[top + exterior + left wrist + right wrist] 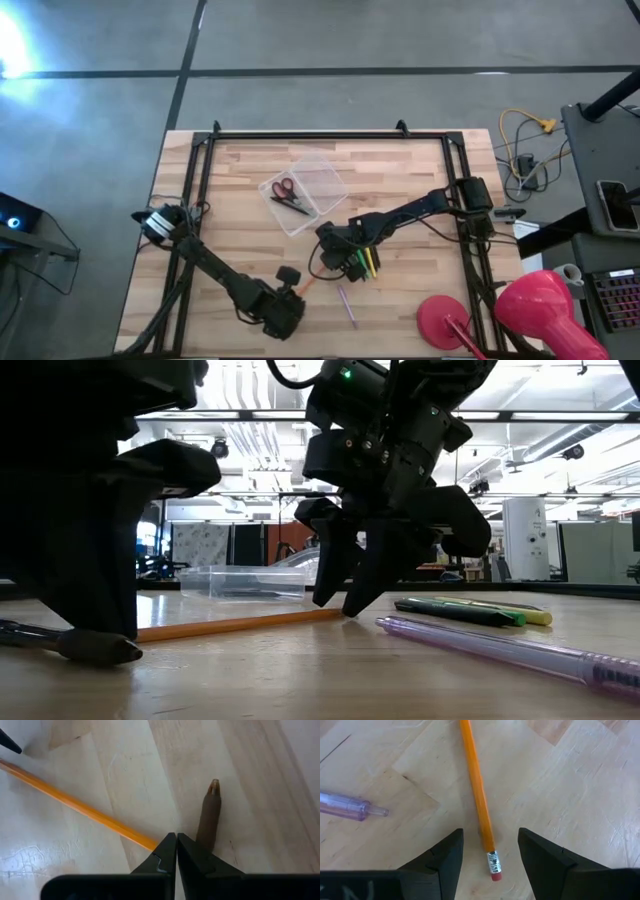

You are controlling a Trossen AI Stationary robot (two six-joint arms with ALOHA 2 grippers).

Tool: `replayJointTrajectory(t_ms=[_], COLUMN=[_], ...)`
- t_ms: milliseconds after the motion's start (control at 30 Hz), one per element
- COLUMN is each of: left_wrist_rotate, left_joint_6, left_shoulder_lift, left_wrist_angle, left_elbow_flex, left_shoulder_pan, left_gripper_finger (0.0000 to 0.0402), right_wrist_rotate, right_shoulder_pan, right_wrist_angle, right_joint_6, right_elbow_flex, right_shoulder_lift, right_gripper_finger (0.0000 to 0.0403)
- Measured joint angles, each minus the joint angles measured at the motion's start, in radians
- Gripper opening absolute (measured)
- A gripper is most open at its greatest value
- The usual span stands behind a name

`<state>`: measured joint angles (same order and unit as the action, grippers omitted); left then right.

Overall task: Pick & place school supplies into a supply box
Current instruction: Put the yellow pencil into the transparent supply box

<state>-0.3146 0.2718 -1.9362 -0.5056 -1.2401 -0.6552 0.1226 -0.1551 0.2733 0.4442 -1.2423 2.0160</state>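
Note:
An orange pencil (477,785) lies flat on the wooden table between my two grippers. My right gripper (490,847) is open and low over the table (345,608), with one finger on each side of the pencil's eraser end (493,865), touching nothing. My left gripper (176,840) is shut at the pencil's other end (142,839), beside a dark pen (209,817). Green and yellow pens (368,263) and a purple pen (347,303) lie near my right gripper. The clear supply box (310,190) holds the red-handled scissors (284,192). My left gripper's shut fingertips (167,845) point down at the table where the orange pencil's end (145,840) runs under them. The fingers hide that spot, so I cannot tell whether they touch the pencil.
A red round-based object (447,322) and a pink object (545,300) sit at the table's near right corner. A black frame (300,135) runs along the table's edges. Bare wood lies left of the box and along the near edge.

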Motion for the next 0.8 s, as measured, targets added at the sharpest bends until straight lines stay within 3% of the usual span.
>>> replayJointTrajectory(t_ms=[167,333,800], left_wrist_rotate=[-0.013,-0.013,-0.019], left_joint_6=[-0.001,0.0,0.0], left_shoulder_lift=[0.021,0.019,0.015], left_wrist_angle=[-0.063,-0.081,0.047], left_elbow_flex=[-0.051,-0.02,0.047], left_shoulder_pan=[0.002,0.001,0.013], left_gripper_finger=[0.0,0.0,0.0], right_wrist_rotate=[-0.001,-0.001,-0.001], right_shoulder_pan=[0.001,0.001,0.001], right_wrist_angle=[-0.001,-0.001,-0.001], right_joint_6=[0.0,0.0,-0.004], right_elbow_flex=[0.0,0.0,0.001], right_shoulder_lift=[0.0,0.0,0.0], right_gripper_finger=[0.0183,0.0183,0.0183])
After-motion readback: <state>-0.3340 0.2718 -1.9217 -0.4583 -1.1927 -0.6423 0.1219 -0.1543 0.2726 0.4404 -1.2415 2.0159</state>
